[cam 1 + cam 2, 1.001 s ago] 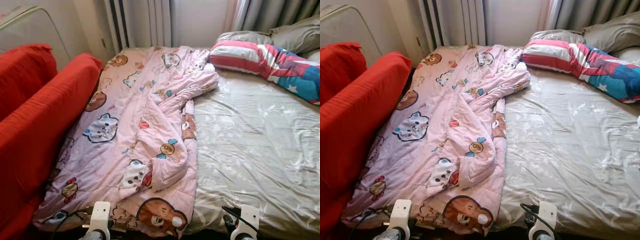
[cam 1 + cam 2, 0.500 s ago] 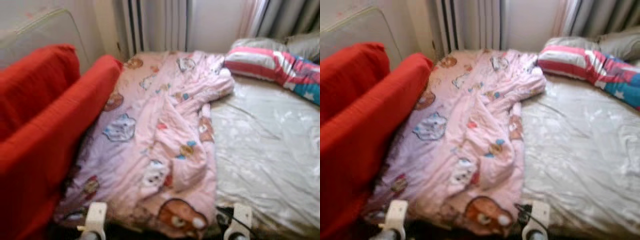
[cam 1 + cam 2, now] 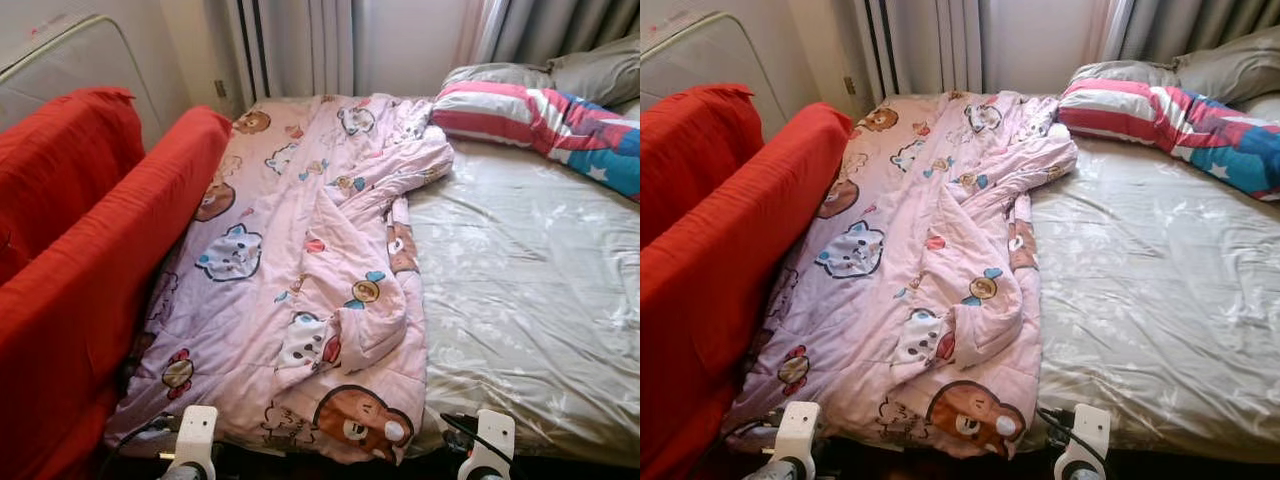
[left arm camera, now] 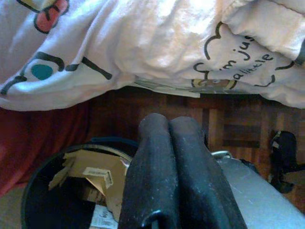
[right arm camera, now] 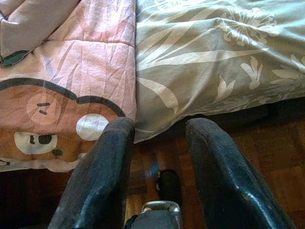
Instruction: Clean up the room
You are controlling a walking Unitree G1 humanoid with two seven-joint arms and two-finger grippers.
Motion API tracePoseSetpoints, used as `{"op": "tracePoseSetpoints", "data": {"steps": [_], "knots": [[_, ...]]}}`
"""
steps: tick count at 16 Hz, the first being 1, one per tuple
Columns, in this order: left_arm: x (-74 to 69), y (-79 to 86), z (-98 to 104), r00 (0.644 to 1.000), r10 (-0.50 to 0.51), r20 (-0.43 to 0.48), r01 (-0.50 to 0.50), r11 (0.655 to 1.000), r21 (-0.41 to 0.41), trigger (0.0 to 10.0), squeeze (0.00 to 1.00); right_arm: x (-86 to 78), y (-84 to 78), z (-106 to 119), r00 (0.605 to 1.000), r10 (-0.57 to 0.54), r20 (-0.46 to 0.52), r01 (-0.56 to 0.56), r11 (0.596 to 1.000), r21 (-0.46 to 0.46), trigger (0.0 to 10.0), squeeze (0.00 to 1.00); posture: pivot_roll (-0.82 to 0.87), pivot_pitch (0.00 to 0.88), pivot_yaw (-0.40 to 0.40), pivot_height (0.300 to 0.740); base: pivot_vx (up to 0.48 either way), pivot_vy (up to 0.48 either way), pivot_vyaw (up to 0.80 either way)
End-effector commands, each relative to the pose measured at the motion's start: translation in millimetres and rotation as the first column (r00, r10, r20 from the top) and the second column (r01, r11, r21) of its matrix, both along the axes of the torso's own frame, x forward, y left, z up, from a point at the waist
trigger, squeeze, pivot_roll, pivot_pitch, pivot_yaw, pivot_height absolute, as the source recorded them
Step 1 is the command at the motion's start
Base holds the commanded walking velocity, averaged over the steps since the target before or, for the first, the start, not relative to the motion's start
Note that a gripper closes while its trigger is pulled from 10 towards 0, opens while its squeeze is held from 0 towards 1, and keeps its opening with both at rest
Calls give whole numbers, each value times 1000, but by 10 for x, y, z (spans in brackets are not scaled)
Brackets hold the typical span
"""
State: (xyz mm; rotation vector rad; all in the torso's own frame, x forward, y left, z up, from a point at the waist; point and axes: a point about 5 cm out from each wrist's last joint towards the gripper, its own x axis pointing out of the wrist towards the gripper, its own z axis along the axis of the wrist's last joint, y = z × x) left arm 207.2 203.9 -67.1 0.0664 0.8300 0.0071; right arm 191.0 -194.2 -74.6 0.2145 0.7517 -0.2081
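Two grippers low at frame bottom: left gripper (image 4: 174, 162) pressed together, right gripper (image 5: 159, 167) spread, both empty. Pink quilt (image 3: 300, 260) bunched across left half of bed (image 3: 520, 300). Approach step, judged; next, grasping quilt's near edge.

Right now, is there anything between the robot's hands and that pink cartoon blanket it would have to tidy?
Nothing visible blocks the way. The pink blanket hangs over the bed's near edge, directly ahead of the shut left gripper and just left of the open right gripper, with just open air above the wooden floor between.
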Motion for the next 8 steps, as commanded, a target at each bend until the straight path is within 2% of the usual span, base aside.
{"op": "tracePoseSetpoints", "data": {"steps": [1,3,8], "knots": [[-68,13,-42,999,12,-36,-12,1000,1,10000,0,-2,23,-6,1000,-4,-5,4,1000,11,10000,0,18,78,52,740,0,0,0],[-72,25,-42,999,13,-35,-13,1000,0,10000,0,-2,22,-6,1000,-5,-4,5,1000,11,10000,0,18,79,52,740,0,0,0],[-78,76,-32,999,17,-27,-17,1000,1,10000,0,-4,23,-5,1000,-8,1,8,1000,14,10000,0,19,85,54,740,267,0,0]]}}
